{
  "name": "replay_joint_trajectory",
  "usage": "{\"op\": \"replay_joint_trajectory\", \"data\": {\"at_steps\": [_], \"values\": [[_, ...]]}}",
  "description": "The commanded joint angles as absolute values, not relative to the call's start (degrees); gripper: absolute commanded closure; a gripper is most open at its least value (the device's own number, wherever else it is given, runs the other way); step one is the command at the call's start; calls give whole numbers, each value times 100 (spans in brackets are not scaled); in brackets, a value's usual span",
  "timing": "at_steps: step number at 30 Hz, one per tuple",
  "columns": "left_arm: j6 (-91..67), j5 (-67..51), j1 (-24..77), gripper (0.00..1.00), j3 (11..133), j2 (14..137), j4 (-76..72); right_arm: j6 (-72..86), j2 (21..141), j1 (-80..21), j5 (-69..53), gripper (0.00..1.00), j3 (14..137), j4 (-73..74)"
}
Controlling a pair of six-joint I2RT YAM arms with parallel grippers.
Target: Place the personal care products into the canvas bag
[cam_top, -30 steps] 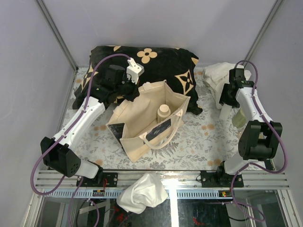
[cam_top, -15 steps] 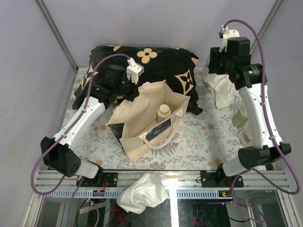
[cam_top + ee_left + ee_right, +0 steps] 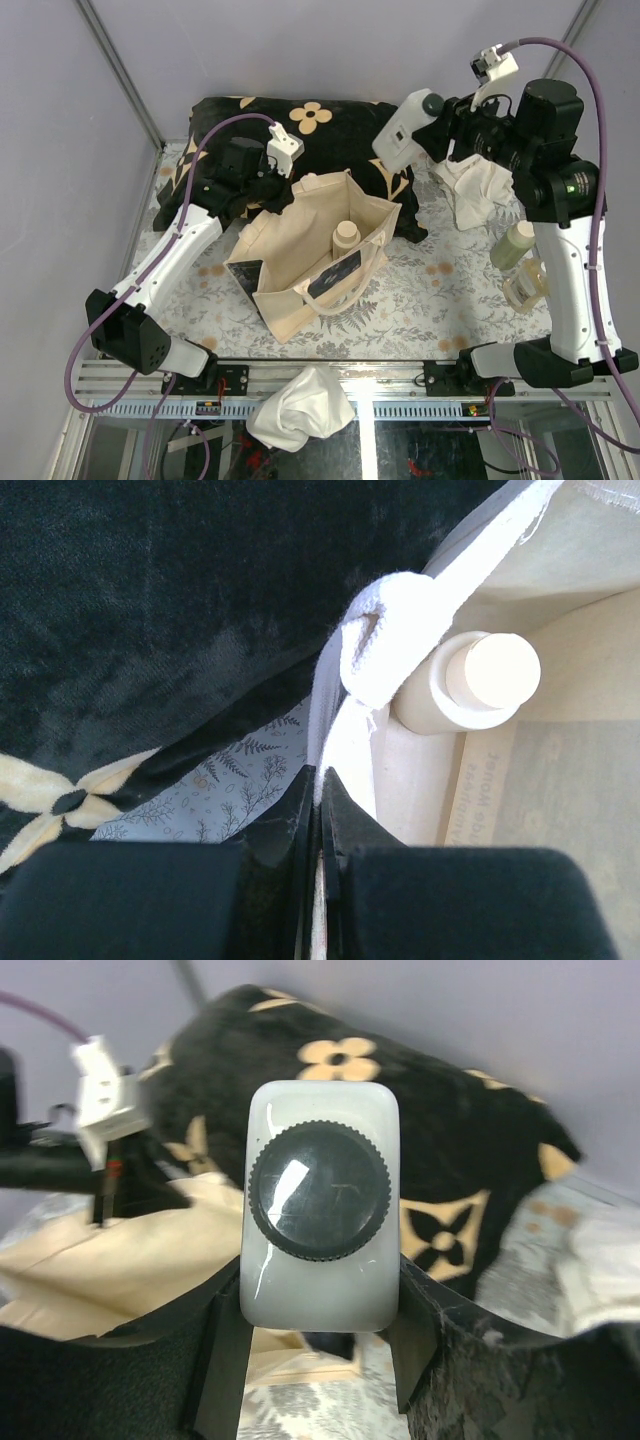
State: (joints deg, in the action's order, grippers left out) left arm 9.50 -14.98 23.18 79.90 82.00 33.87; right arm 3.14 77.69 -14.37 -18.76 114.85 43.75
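At the left of the table, my left gripper is pinched together on the back rim of the cream-beige canvas tote bag. The left wrist view shows the fingers closed flat on the fabric, right where a white loop handle is knotted. The bag stands open on the grey floral tablecloth, its dark rectangular print facing the near edge. Inside it, one cream plastic bottle with a beige round cap stands upright against the side wall.

Behind the bag lies the black cushion with tan flowers, touching the bag's back corner.

Right of centre, my right gripper is raised in the air and clamped on a white rectangular bottle with a dark ribbed round cap. In the overhead view that bottle hangs over the cushion's right end, beyond the bag's far right corner. In the right wrist view the cap points straight at the lens, with a finger pressed to each side of the body.

Farther right, a crumpled white cloth sits on the table. Nearer the front edge a translucent yellow-green bottle stands outside the bag, with a pale clear bottle just beside it.
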Motion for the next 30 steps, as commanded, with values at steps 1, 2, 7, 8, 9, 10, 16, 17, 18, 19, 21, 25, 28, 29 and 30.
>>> {"op": "replay_joint_trajectory", "data": {"at_steps": [1, 2, 7, 8, 9, 10, 16, 17, 18, 19, 21, 25, 28, 29, 30], "values": [[905, -1338, 2260, 100, 7984, 8219, 3319, 1003, 7385, -1495, -3845, 100, 11124, 2435], [896, -1332, 2259, 100, 7988, 8218, 3310, 1176, 7344, -1494, -4013, 100, 10953, 2220], [801, -1322, 2259, 100, 7995, 8256, 3233, 1855, 7044, -1541, -4436, 100, 10144, 1323], [777, -1320, 2259, 100, 8010, 8276, 3216, 1982, 6996, -1565, -4480, 100, 9991, 1155], [754, -1324, 2259, 100, 8020, 8301, 3202, 2086, 6951, -1603, -4506, 100, 9853, 1010], [731, -1337, 2259, 100, 8046, 8326, 3174, 2184, 6906, -1656, -4522, 100, 9698, 848], [678, -1518, 2259, 100, 8161, 8472, 3111, 2335, 6873, -2165, -4313, 100, 9029, 426], [674, -1538, 2261, 100, 8177, 8491, 3110, 2311, 6906, -2288, -4255, 100, 8977, 403], [676, -1561, 2259, 100, 8190, 8507, 3103, 2283, 6942, -2406, -4198, 100, 8915, 374], [666, -1577, 2259, 100, 8201, 8508, 3091, 2246, 6982, -2529, -4136, 100, 8848, 353], [653, -1633, 2259, 100, 8223, 8508, 3067, 2127, 7073, -2738, -3961, 100, 8713, 327], [601, -1733, 2259, 100, 8350, 8476, 3066, 1838, 7261, -3040, -3567, 100, 8329, 318], [580, -1771, 2259, 100, 8456, 8431, 3095, 1712, 7489, -3229, -3422, 100, 8131, 273], [575, -1778, 2259, 100, 8477, 8424, 3114, 1654, 7558, -3308, -3329, 100, 8063, 265], [575, -1788, 2259, 100, 8502, 8417, 3134, 1591, 7619, -3389, -3264, 100, 7993, 252]]}}
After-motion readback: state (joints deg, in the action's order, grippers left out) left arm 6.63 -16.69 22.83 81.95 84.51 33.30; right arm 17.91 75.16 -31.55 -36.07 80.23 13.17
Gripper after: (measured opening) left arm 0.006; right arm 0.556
